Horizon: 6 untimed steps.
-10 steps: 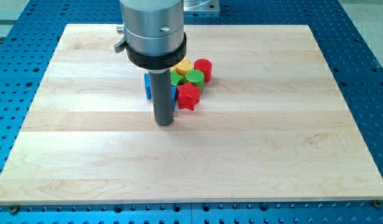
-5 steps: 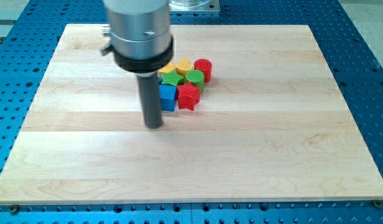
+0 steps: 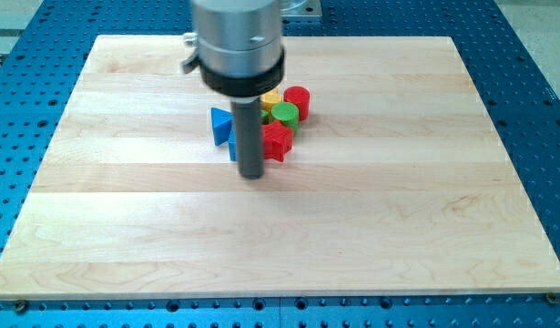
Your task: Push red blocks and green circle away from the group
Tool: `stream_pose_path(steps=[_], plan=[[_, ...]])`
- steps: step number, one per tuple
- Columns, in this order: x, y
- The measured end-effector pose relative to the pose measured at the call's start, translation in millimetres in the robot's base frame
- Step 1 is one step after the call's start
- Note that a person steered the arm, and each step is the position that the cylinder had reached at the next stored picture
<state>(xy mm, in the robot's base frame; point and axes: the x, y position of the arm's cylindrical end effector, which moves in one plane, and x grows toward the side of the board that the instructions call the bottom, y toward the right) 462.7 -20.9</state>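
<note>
A tight group of blocks sits on the wooden board (image 3: 371, 210) above its middle. A red cylinder (image 3: 298, 99) is at the group's upper right. A green circle (image 3: 284, 115) lies just below-left of it. A red star-shaped block (image 3: 278, 141) is at the group's lower right. A yellow block (image 3: 271, 97) peeks out left of the red cylinder. A blue triangle (image 3: 221, 125) shows at the left. My tip (image 3: 251, 173) rests on the board just below-left of the red star. The rod hides the group's middle, including a blue block's edge (image 3: 233, 149).
The arm's wide silver and black body (image 3: 239, 46) hangs over the board's top centre and hides the blocks behind it. A blue perforated table (image 3: 534, 100) surrounds the board on all sides.
My tip swung left and then back to the right, ending a little right of where it began. It now covers the blue cube and green block that showed before. The blocks look unmoved.
</note>
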Motion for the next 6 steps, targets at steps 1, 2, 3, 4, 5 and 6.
stream_pose_path(steps=[1, 2, 3, 4, 5, 6], plan=[[-30.7, 16.3], [-51.4, 27.3], [-83.0, 49.5], [-92.9, 35.1], [-104.9, 67.1], [-124.5, 68.2]])
